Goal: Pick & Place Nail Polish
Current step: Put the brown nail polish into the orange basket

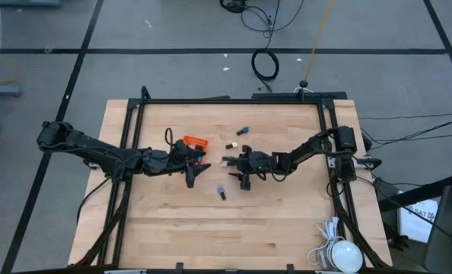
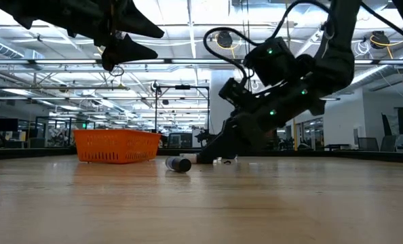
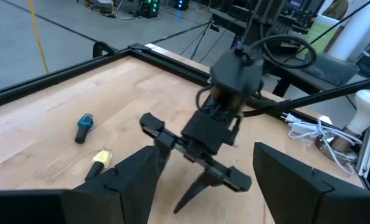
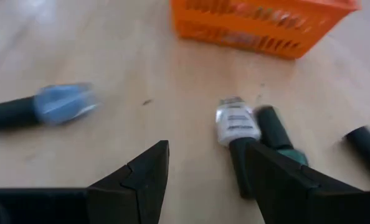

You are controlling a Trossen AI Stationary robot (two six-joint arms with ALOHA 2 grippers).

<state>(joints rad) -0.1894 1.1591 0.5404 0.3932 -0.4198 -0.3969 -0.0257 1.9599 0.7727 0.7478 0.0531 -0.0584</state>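
Orange mesh basket [image 1: 197, 142] sits on the wooden table [image 1: 287, 228], and the left gripper [image 1: 193, 174] hangs just beside it, raised off the wood, fingers spread and empty. Right gripper [image 1: 235, 169] is low, a little farther from the basket, jaws apart over a white-labelled nail polish bottle [image 4: 236, 122] (green one [image 4: 278, 138] touching it); blue bottles [image 1: 221, 192] lie farther out.

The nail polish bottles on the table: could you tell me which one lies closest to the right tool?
The white-labelled bottle, lying just ahead of the right tool; the blue one lies farther aside.
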